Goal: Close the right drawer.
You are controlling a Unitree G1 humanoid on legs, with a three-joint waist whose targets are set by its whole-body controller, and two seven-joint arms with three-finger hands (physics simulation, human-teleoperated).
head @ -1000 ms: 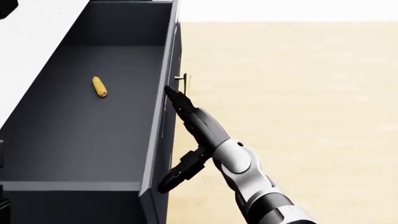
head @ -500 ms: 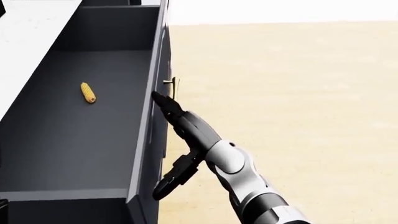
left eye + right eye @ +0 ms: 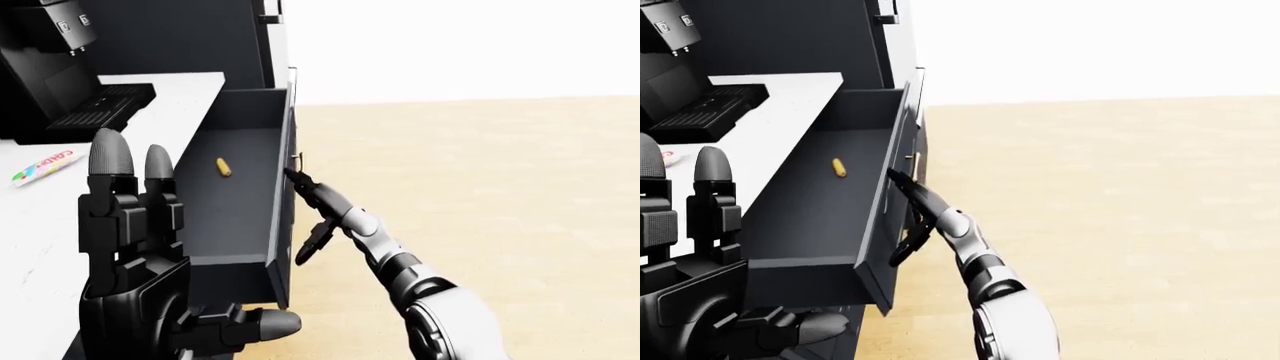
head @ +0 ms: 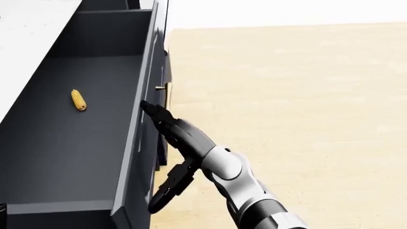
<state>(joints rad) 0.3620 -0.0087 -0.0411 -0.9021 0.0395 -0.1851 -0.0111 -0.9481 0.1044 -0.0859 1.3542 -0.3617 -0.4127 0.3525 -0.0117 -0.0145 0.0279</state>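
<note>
Nearest, the black three-fingered left hand point(image 3: 140, 255) stands raised and open, holding nothing. Beyond it the dark grey metal drawer point(image 4: 82, 143) juts wide open from the white counter point(image 3: 190, 86). The right hand point(image 4: 166, 125), fingers extended and gripping nothing, presses its front panel, apparently to shove it shut. Farther inside lies a small yellow corn cob point(image 4: 78, 100).

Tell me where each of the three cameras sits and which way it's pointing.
Head view: on the head, tilted down into the open drawer holding corn; right hand at the drawer front.
Left-eye view: head-mounted, looking along the counter; raised left hand fills the lower left.
Right-eye view: nearly the same picture, slightly offset.
All three share the drawer, corn and right hand.
</note>
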